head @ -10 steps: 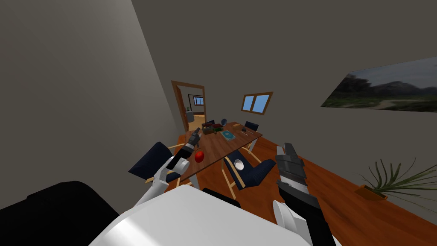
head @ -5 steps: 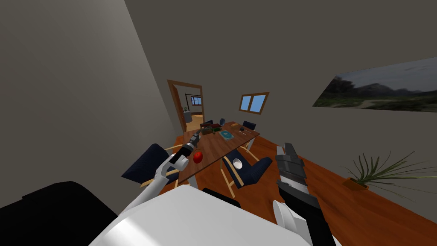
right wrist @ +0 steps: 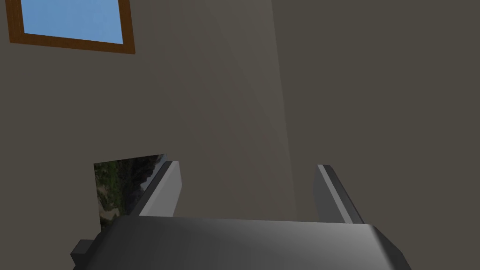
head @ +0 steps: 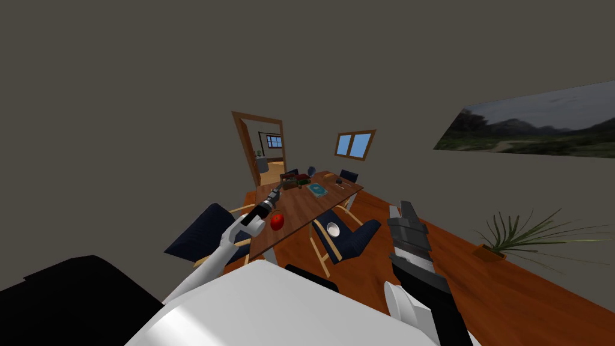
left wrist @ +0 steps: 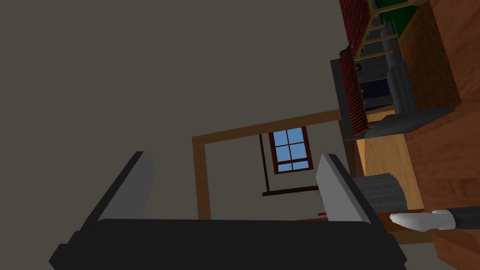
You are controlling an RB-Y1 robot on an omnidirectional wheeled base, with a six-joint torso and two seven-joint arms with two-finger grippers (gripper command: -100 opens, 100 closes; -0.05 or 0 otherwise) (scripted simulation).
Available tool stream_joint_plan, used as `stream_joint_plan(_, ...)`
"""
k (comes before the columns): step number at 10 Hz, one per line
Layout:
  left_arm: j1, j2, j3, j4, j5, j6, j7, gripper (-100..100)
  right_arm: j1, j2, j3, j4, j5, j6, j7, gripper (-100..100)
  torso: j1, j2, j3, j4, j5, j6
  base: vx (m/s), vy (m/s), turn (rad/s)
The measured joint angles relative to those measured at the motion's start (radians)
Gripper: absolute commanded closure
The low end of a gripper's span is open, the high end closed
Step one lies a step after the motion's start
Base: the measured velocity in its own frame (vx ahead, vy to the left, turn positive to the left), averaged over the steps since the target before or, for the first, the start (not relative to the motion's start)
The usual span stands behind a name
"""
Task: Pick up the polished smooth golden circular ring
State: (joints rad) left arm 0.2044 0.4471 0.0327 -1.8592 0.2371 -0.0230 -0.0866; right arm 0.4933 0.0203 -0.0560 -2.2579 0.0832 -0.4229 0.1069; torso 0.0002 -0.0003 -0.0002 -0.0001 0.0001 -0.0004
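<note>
While the left tool [left wrist: 234, 157] hangs wide open, empty, near the grey model house with red roofs on the brown wooden counter [head: 300, 210], the golden ring is too small to place; groping blind could shove the model house. Likewise the right tool [right wrist: 246, 166]: open, empty.

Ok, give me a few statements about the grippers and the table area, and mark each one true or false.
1. The left gripper is open, with nothing between its fingers. True.
2. The right gripper is shut on a ring. False: the right gripper is open and holds nothing.
3. A red apple lies on the wooden table. True.
4. The white bowl stands on the table next to the apple. False: the white bowl sits on the seat of a dark blue chair beside the table.
</note>
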Motion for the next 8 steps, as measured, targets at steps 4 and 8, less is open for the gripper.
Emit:
stream_joint_plan(4,-0.057,0.038,0.008,0.113,0.033,0.084,-0.037,-100,0.0,0.0,0.0,0.0,0.0,0.0,0.0,0,0.0,0.0,0.0,0.0,0.0,0.0,0.001,0.002,-0.081)
stream_joint_plan(8,-0.114,0.077,0.013,0.23,0.069,0.156,-0.067,-100,0.0,0.0,0.0,0.0,0.0,0.0,0.0,0,0.0,0.0,0.0,0.0,0.0,0.0,0.0,0.002,-0.058)
